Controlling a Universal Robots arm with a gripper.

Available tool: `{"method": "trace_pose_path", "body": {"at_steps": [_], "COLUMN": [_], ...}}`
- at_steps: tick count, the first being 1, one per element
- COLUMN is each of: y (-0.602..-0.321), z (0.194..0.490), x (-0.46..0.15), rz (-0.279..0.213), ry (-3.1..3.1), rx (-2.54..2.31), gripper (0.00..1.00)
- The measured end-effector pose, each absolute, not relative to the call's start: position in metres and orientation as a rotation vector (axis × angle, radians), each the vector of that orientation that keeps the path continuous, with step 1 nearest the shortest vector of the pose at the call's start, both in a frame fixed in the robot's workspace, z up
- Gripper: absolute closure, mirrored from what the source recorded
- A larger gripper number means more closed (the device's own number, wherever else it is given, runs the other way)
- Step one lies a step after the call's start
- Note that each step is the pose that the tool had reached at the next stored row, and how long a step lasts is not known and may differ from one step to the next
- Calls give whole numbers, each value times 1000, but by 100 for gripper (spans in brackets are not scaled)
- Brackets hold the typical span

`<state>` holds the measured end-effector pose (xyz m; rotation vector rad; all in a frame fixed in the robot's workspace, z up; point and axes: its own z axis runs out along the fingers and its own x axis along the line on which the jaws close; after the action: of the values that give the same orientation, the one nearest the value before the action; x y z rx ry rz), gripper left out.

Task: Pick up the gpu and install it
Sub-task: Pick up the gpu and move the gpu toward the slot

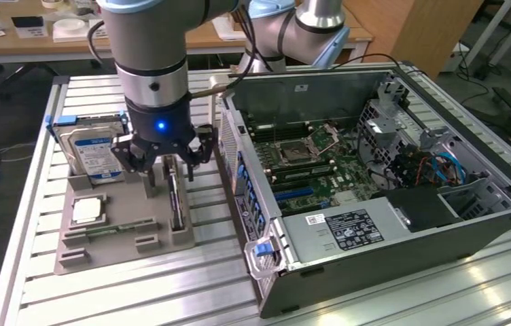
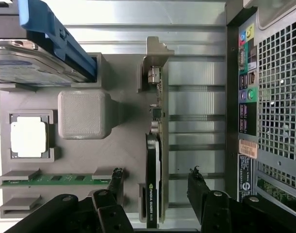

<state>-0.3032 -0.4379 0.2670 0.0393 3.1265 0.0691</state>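
I hold the gripper (image 1: 172, 173) low, fingers spread either side of the gpu (image 1: 176, 207) — edge-on in its grey fixture (image 1: 124, 200), lower left of the exterior view — ungrasped, I judge; installation in the open computer case (image 1: 401, 265) not begun.

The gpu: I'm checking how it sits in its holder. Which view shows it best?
The wrist view: the thin dark gpu card stands edge-on in the grey holder tray, its length in view, one end between the open fingers. The exterior view shows just a dark sliver, its upper part behind the gripper.
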Motion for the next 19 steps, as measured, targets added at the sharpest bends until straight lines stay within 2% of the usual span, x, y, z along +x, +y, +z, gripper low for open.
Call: {"method": "trace_pose_path", "body": {"at_steps": [19], "y": [-430], "z": [232], "x": [-303], "rz": [55], "ry": [3126], "rx": [46], "gripper": [35]}}
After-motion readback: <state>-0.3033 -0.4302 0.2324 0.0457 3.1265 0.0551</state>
